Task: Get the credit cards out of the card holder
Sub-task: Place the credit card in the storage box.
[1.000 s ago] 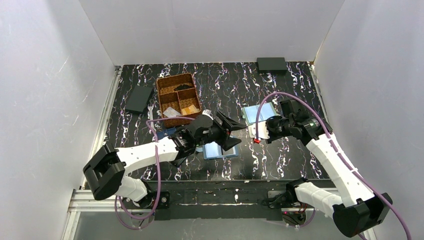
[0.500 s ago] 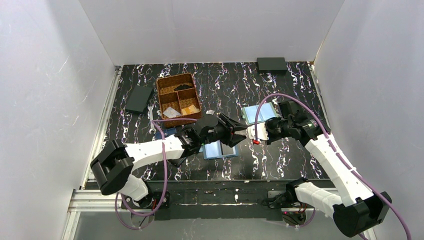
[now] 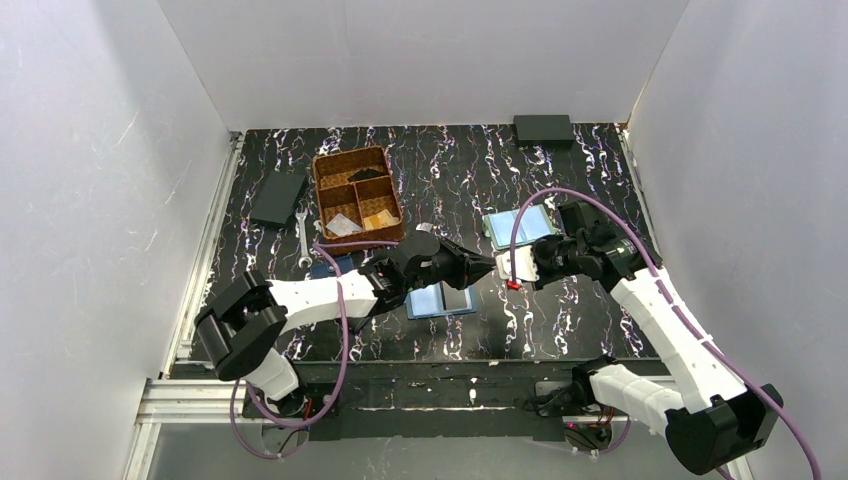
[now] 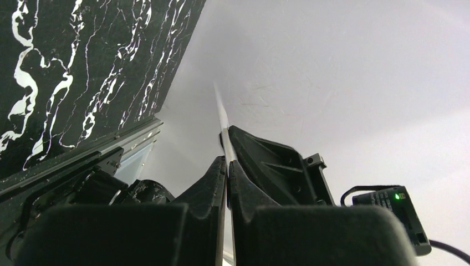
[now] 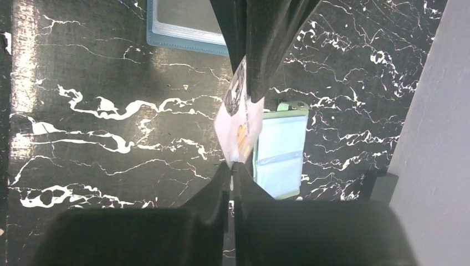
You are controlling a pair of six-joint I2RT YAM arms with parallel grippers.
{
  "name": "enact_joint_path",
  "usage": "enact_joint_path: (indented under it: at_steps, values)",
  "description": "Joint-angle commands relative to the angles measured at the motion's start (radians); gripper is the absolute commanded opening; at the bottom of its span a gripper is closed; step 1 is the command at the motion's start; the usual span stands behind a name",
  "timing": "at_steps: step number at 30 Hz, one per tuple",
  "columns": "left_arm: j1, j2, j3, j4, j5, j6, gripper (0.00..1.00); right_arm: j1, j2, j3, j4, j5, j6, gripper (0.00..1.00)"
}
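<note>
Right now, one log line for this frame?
state: two-arm pinch | left gripper: shut on whitish plastic credit card | right gripper: shut on same card | steel-blue bifold card holder: lying open

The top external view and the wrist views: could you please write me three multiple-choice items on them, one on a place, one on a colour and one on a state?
1. Where is the open card holder?
A. against the back wall
B. on the table, close by the left gripper
C. lifted in the air

2. What colour is the woven basket?
A. white
B. brown
C. green

3. How is the white credit card held?
A. lying flat, untouched
B. by one gripper only
C. pinched by the left gripper and the right gripper

Key: 1 B, it lies flat near the middle of the table; 2 B, its weave is brown; 3 C, the right wrist view shows both pairs of fingers shut on it.
</note>
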Motion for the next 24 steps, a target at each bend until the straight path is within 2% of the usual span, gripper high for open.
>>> enact_joint_path:
  at_steps: [1,3,5,6,8,11,16,20,24]
  values:
    - [-0.006,0.012,-0.034,0.212,0.003,0.057,0.0,0.006,-0.011,-0.003,-0.063,-0.112,-0.03,0.32]
    - [0.003,0.012,-0.052,0.234,0.011,0.099,0.0,0.002,-0.02,-0.002,-0.084,-0.131,-0.038,0.7]
    - [0.019,0.003,-0.08,0.238,0.023,0.178,0.0,-0.01,-0.033,0.0,-0.099,-0.151,-0.014,0.92]
    - [0.031,-0.007,-0.098,0.237,0.03,0.226,0.0,-0.02,-0.043,-0.002,-0.102,-0.166,0.001,0.97]
    - [0.055,-0.029,-0.144,0.239,0.06,0.314,0.0,-0.038,-0.064,-0.009,-0.106,-0.195,0.055,0.98]
    - [0.083,-0.095,-0.207,0.245,0.117,0.578,0.0,-0.07,-0.101,-0.034,-0.097,-0.266,0.156,0.98]
    - [0.121,-0.253,-0.325,0.257,0.234,0.914,0.0,-0.154,-0.16,-0.131,0.078,-0.386,0.468,0.98]
    - [0.22,-0.391,-0.422,0.256,0.3,0.984,0.0,-0.198,-0.082,-0.16,0.164,-0.448,0.637,0.98]
    - [0.337,-0.511,-0.503,0.254,0.351,0.993,0.0,-0.213,0.095,-0.126,0.126,-0.527,0.633,0.98]
